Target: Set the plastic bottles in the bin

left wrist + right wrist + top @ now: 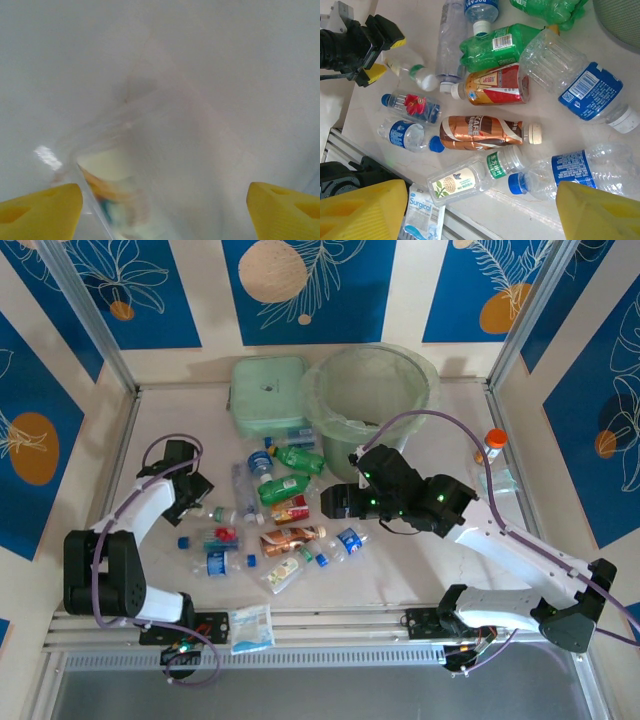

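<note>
1. Two arms lean inward: my left gripper [203, 502] sits low at 9 o'clock of the plastic bottles [285, 510], my right gripper [335, 502] at 3 o'clock, both spread wide, gripping nothing.
2. Crumpled, the bottles lie mid-table: green, clear, copper-foiled.
3. Translucent round bin [325, 425] stands at their 1 o'clock, beside a square green box [265, 390]; a surgical packet [250, 628] lies at 6.

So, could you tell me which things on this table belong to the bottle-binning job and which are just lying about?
Belong to the job: small plastic bottles, green, clear blue-labelled or red-labelled; large round pale green translucent bin.
Just lying about: flat square pale green box; small orange-capped vial; flat white-blue packet.
</note>
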Motion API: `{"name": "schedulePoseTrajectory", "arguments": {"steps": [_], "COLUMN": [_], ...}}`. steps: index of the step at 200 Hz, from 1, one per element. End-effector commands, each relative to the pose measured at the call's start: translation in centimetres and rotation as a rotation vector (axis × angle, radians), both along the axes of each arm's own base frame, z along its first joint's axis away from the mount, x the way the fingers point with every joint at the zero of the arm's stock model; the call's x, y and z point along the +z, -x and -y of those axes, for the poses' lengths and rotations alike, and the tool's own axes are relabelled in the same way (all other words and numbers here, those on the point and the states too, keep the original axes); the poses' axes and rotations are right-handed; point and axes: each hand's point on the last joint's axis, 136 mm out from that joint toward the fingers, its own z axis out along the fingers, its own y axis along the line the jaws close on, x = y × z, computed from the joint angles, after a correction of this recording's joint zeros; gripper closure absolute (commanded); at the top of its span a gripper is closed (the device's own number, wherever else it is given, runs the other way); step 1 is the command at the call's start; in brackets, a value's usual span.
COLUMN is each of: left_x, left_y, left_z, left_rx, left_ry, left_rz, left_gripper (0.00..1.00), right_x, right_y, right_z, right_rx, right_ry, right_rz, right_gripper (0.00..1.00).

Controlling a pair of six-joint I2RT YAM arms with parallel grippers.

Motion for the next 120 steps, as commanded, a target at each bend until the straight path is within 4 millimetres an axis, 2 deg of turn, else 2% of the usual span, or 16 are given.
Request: {"name": "schedulePoseTrajectory", "arguments": {"steps": [1,23,37,45,120], "left_x": [-2.9,-2.4,-1.7,-1.3,-3.0], "left_y": [1.3,1.4,1.1,0.9,0.1], "left_z": [0.9,1.0,0.8,0.7,0.4], "left_rx": [0.021,0.019,0.009,0.002,-0.002], "left_ry": [0.078,0.078,0.068,0.060,0.037], "left_rz": [-0.083,-0.076,-0.058,-0.049,-0.089], "left_gripper": [0.13,0.11,0.04,0.03,0.16], "right_x": [-0.7,-0.8,-0.8,-0.8,-0.2], "right_y": [0.1,0.1,0.0,0.0,0.0], "right_z": [-0.3,-0.4,-0.5,-0.5,0.1], "right_rx": [0.001,0.002,0.002,0.001,-0.013], "right_ry": [0.005,0.009,0.008,0.008,0.012], "right_rz": [-0.017,-0.022,-0.020,-0.021,-0.002], "right_gripper": [0.21,0.20,0.20,0.20,0.20]}}
